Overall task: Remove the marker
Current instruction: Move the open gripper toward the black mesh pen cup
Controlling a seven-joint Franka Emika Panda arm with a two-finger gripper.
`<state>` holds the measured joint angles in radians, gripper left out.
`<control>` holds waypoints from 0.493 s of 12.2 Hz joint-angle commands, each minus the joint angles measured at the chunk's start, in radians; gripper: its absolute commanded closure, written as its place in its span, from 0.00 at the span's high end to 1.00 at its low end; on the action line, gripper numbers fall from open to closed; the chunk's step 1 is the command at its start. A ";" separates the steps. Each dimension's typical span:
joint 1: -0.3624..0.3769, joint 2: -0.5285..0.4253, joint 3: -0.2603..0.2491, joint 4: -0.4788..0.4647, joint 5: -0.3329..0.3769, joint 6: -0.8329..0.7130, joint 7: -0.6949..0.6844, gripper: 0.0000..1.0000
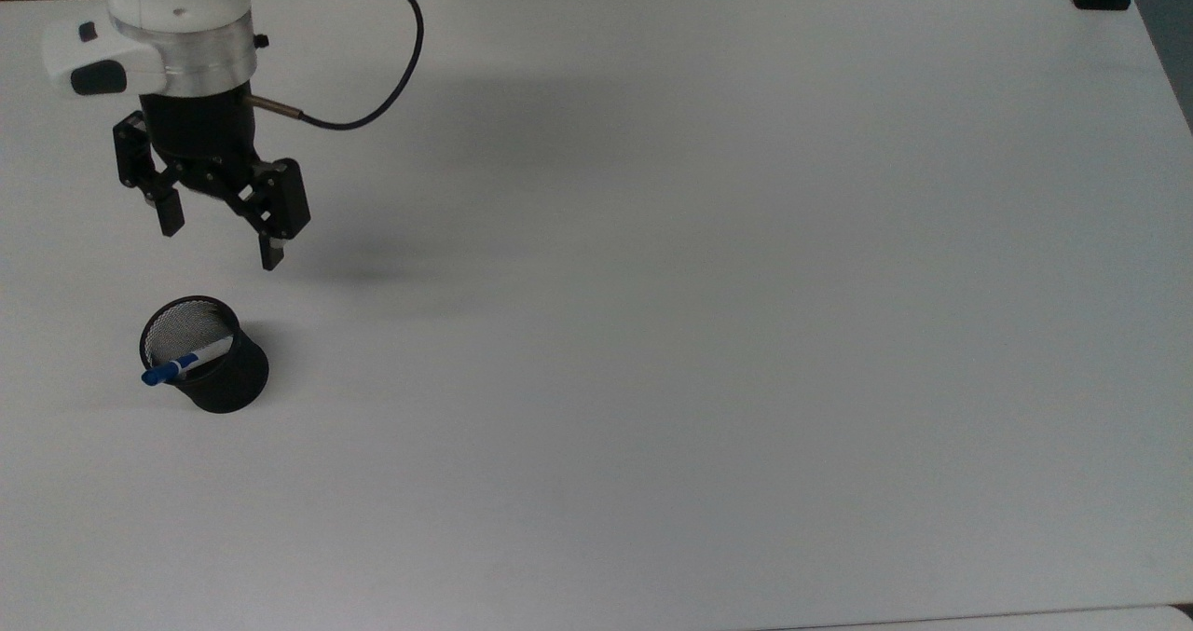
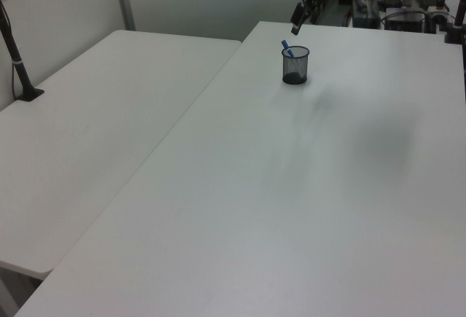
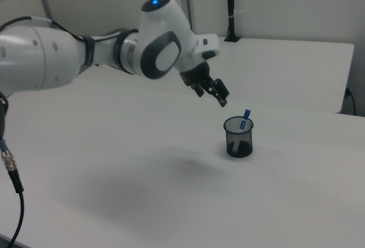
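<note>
I am on the approach, my gripper hanging above the table near its left edge in the top view, jaws spread wide and holding nothing. Just below me in the top view, near that same left edge, stands the cup, upright. The marker leans inside it, its blue end poking out over the rim toward the top view's left. My next move, I judge, is to come over that blue end, line my jaws across it, descend and pinch, without knocking the cup.
</note>
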<state>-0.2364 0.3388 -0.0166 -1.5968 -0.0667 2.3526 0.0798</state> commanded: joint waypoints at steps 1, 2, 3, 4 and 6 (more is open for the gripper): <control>-0.018 0.065 -0.005 0.026 -0.016 0.111 -0.005 1.00; -0.024 0.086 -0.005 0.026 -0.022 0.149 -0.005 1.00; -0.030 0.106 -0.005 0.026 -0.033 0.187 -0.005 1.00; -0.038 0.123 -0.006 0.029 -0.039 0.226 -0.005 1.00; -0.049 0.170 -0.020 0.060 -0.047 0.292 -0.006 1.00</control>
<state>-0.2778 0.4503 -0.0178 -1.5841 -0.0943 2.5726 0.0798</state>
